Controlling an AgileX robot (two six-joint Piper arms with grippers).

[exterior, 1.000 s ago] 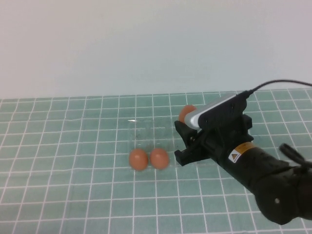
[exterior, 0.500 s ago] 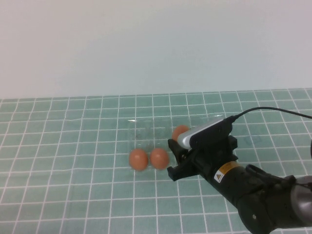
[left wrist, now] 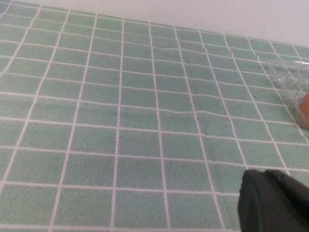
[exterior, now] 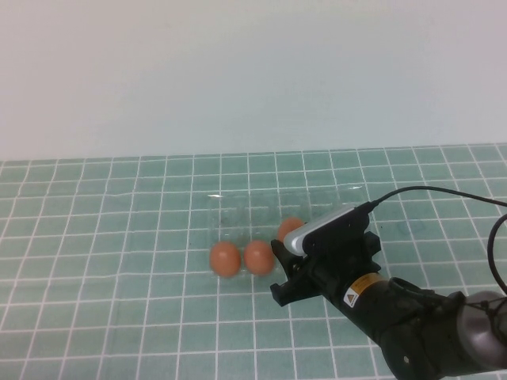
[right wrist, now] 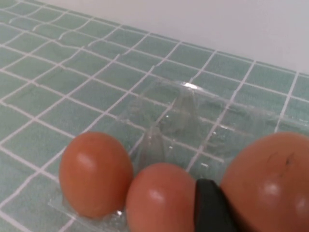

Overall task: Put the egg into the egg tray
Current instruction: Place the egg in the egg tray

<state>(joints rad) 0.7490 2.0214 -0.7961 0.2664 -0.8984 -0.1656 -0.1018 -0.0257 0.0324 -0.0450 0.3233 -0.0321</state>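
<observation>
Right gripper (exterior: 287,269) hangs low over the near right part of the tray (exterior: 238,207), its fingers closed on the egg (exterior: 290,229), which peeks out behind the gripper's grey housing. Green gridded mat (exterior: 95,237) covers the table. On it lies the one clear tray, with two other eggs: one (exterior: 225,259) at the near left, one (exterior: 259,256) just beside it and touching it in the right wrist view. That makes three eggs in all. Left gripper (left wrist: 275,203) shows only as a dark tip over bare mat, well apart from the tray; it is closed.
</observation>
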